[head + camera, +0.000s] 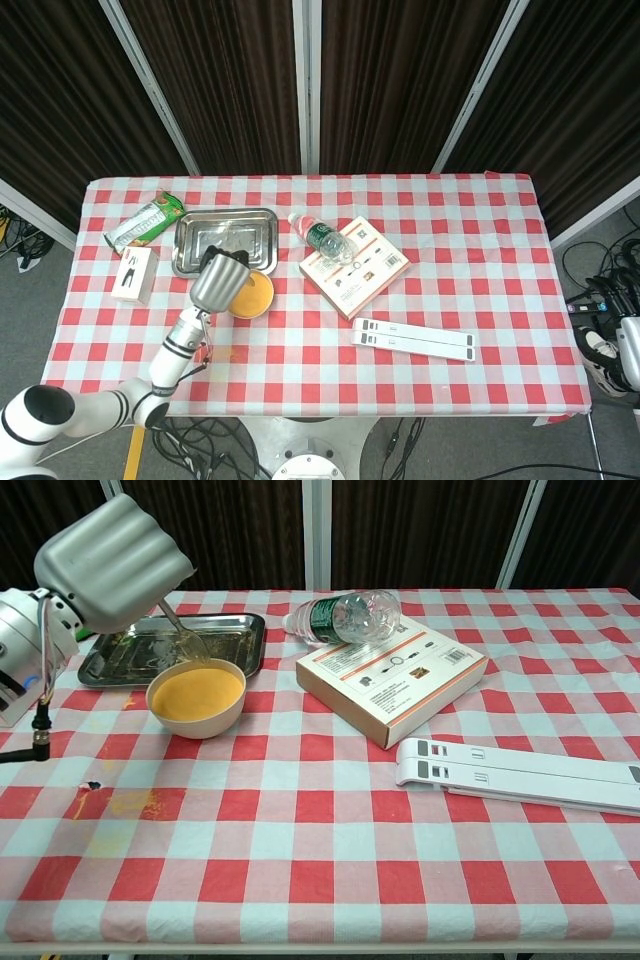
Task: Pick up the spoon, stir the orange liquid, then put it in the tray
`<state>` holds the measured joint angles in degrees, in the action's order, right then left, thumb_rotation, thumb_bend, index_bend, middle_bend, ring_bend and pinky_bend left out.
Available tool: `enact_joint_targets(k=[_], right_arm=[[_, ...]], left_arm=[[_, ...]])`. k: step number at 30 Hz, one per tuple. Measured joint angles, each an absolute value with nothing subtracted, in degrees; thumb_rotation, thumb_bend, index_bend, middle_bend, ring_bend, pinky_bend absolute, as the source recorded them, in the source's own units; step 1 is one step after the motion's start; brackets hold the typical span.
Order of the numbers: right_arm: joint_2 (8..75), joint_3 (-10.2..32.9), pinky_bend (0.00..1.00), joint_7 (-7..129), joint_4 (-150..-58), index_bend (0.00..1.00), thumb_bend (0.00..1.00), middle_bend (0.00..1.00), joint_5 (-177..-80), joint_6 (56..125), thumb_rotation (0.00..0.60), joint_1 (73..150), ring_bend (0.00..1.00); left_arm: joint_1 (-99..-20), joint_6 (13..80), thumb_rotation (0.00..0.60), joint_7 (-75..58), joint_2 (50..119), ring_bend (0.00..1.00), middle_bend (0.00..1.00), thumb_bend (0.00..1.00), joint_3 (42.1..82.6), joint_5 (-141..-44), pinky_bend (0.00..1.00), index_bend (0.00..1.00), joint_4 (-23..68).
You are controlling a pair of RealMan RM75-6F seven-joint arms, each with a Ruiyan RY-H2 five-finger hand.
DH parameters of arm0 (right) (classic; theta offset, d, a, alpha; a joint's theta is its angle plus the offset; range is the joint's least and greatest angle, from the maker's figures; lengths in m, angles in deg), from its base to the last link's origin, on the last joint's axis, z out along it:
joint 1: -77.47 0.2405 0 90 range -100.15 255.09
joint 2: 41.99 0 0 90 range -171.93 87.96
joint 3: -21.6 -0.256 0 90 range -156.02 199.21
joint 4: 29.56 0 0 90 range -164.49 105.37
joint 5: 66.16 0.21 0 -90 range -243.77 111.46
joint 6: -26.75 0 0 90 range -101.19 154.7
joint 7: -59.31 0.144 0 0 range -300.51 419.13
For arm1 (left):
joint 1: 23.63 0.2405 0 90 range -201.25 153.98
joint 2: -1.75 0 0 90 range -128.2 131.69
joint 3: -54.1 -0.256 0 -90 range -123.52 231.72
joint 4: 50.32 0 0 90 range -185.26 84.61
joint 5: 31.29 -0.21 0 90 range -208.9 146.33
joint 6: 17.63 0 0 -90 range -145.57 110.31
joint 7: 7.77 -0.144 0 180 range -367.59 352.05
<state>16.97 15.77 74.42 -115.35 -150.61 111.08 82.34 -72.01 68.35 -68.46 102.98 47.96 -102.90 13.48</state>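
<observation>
My left hand (112, 548) (218, 281) hangs above the left side of the bowl of orange liquid (196, 692) (254, 295), its fingers closed around the spoon (184, 637). The spoon slants down and right from the hand, its bowl just over the far rim of the bowl and out of the liquid. Directly behind the bowl lies the metal tray (226, 630) (225, 240), with nothing in it. My right hand shows at the right edge of the head view.
A clear water bottle (345, 616) lies on a white-and-orange box (395, 680) to the right of the tray. A white flat bar (520, 773) lies front right. A green snack bag (145, 223) and small white box (134, 275) sit at the left. Orange spill marks (125, 802) stain the cloth.
</observation>
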Motion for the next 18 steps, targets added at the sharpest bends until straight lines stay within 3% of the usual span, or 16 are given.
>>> enact_joint_targets(k=[5,14,18], right_arm=[[17.01,15.80,0.06,74.37,-115.32,0.14,0.25,0.15,-150.66,111.13,0.600,82.31,0.02],[16.94,15.72,0.06,73.98,-115.72,0.14,0.25,0.15,-150.89,111.43,0.600,82.33,0.02],[16.80,15.67,0.06,73.76,-115.93,0.14,0.25,0.15,-150.64,111.23,0.600,82.35,0.02]], left_arm=[[-70.44,67.97,0.600,-64.21,104.03,0.96,0.99,0.54,50.31,-104.80,0.97,0.68,11.11],[-68.26,65.46,0.600,-73.62,104.79,0.96,0.99,0.57,53.92,-102.28,0.97,0.68,12.73],[-67.76,65.62,0.600,-72.00,104.91,0.96,1.00,0.57,54.46,-103.92,0.97,0.68,12.28]])
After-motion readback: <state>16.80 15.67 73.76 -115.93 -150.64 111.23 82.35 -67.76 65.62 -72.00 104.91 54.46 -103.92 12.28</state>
